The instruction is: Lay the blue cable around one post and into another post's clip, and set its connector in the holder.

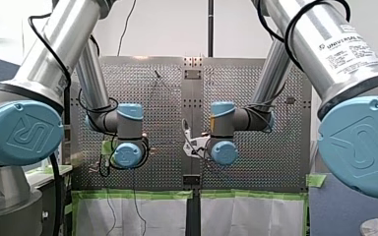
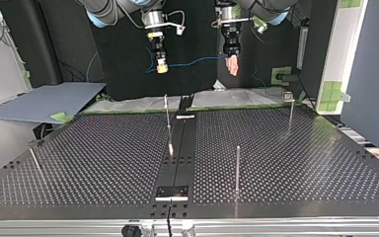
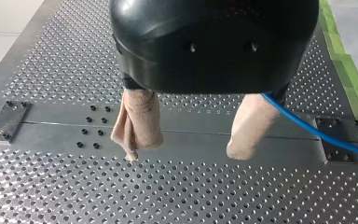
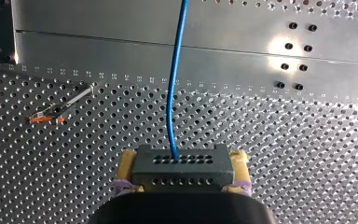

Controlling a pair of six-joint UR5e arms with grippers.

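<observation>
Our right gripper [image 4: 183, 163] grips the connector [image 4: 182, 176] between yellow pads [image 4: 128, 163], and the blue cable [image 2: 192, 62] runs out level across the top view's upper middle to our left gripper [image 3: 186, 151], pads [image 3: 137, 121] spread wide, cable just beside one; posts [image 2: 237, 168] stand lower down-frame.

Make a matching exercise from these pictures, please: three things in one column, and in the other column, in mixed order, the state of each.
Things:
1. connector
2. left end effector
3. blue cable

States:
A. open, gripping nothing
B. runs through the air from one end effector to the other
C. clamped in the right end effector

Pairs: 1-C, 2-A, 3-B
</observation>
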